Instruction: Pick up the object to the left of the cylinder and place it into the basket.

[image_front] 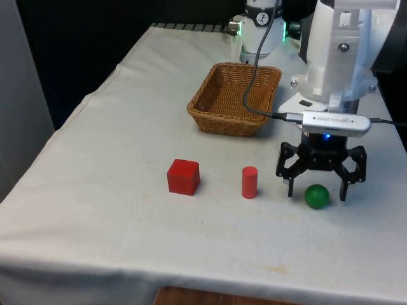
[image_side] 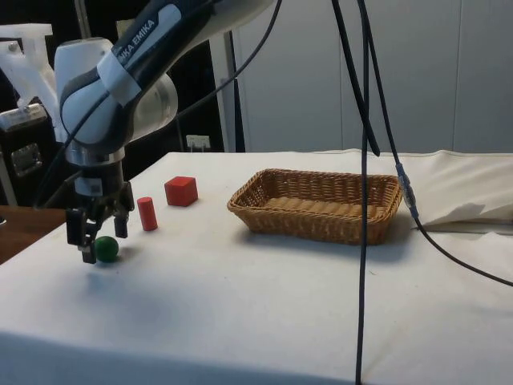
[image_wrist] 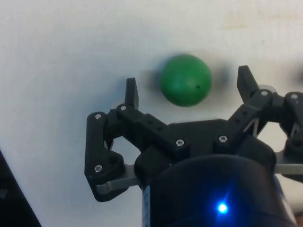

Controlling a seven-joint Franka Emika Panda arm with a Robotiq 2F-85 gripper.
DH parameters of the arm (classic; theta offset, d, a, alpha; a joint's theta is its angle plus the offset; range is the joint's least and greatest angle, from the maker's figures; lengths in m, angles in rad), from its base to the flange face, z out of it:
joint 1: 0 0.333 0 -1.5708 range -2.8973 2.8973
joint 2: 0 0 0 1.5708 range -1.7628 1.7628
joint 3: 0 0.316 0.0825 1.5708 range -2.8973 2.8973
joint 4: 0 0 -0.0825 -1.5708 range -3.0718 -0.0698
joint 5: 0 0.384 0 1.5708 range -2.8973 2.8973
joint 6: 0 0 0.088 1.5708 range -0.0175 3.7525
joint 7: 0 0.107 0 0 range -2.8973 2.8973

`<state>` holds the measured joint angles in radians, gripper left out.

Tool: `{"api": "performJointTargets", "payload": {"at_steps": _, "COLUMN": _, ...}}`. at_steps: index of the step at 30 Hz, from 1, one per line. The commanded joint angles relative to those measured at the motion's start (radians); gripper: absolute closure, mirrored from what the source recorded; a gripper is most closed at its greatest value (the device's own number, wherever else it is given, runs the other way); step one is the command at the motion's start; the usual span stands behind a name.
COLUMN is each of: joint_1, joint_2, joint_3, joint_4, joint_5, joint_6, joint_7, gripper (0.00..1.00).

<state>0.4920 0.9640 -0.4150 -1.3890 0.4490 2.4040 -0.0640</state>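
Three small things sit in a row on the white-clothed table (image_front: 95, 210): a red cube (image_front: 183, 176) toward the front view's left, a red cylinder (image_front: 249, 182) standing upright in the middle, and a green ball (image_front: 317, 196) toward the front view's right. So from that camera the thing left of the cylinder is the cube, sitting on the cloth well apart from the arm.

The end effector (image_front: 317, 190) is down low over the ball though, not the cube. Its fingers are spread wide, one on each side of the ball, and in the wrist view you can see cloth between each fingertip (image_wrist: 131, 91) and the ball (image_wrist: 185, 80), so nothing's pinched. In the side view the ball (image_side: 106, 249) sits on the table right at the tips of the end effector (image_side: 104, 241).

The wicker basket (image_front: 205, 105) is farther back on the table, near the robot's base, with nothing visible inside it. A black cable (image_front: 251, 82) droops across it.
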Motion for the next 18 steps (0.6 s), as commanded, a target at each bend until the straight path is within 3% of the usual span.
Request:
{"api": "performJointTargets", "payload": {"at_steps": 1, "joint_1": -0.008, "joint_2": 0.005, "joint_3": 0.008, "joint_4": 0.007, "joint_5": 0.007, "joint_6": 0.005, "joint_7": -0.008, "gripper": 0.0}}
{"api": "performJointTargets", "payload": {"at_steps": 3, "joint_1": -0.002, "joint_2": 0.002, "joint_3": 0.0, "joint_4": 0.001, "joint_5": 0.0, "joint_6": 0.0, "joint_7": -0.001, "gripper": 0.0}}
{"api": "performJointTargets", "payload": {"at_steps": 4, "joint_1": -0.008, "joint_2": 0.006, "joint_3": 0.006, "joint_4": 0.008, "joint_5": 0.006, "joint_6": 0.003, "joint_7": -0.008, "gripper": 0.0}}
{"api": "performJointTargets", "payload": {"at_steps": 10, "joint_1": -0.008, "joint_2": 0.006, "joint_3": 0.001, "joint_4": 0.009, "joint_5": 0.003, "joint_6": -0.001, "joint_7": -0.006, "gripper": 0.0}}
{"api": "performJointTargets", "payload": {"at_steps": 11, "joint_1": -0.003, "joint_2": 0.002, "joint_3": -0.003, "joint_4": 0.003, "joint_5": 0.0, "joint_6": 0.0, "joint_7": -0.002, "gripper": 0.03}}
{"api": "performJointTargets", "payload": {"at_steps": 13, "joint_1": -0.008, "joint_2": 0.006, "joint_3": 0.0, "joint_4": 0.01, "joint_5": 0.002, "joint_6": -0.002, "joint_7": -0.005, "gripper": 0.2}}
{"api": "performJointTargets", "payload": {"at_steps": 18, "joint_1": -0.008, "joint_2": 0.007, "joint_3": -0.001, "joint_4": 0.011, "joint_5": 0.002, "joint_6": -0.003, "joint_7": -0.005, "gripper": 0.77}}
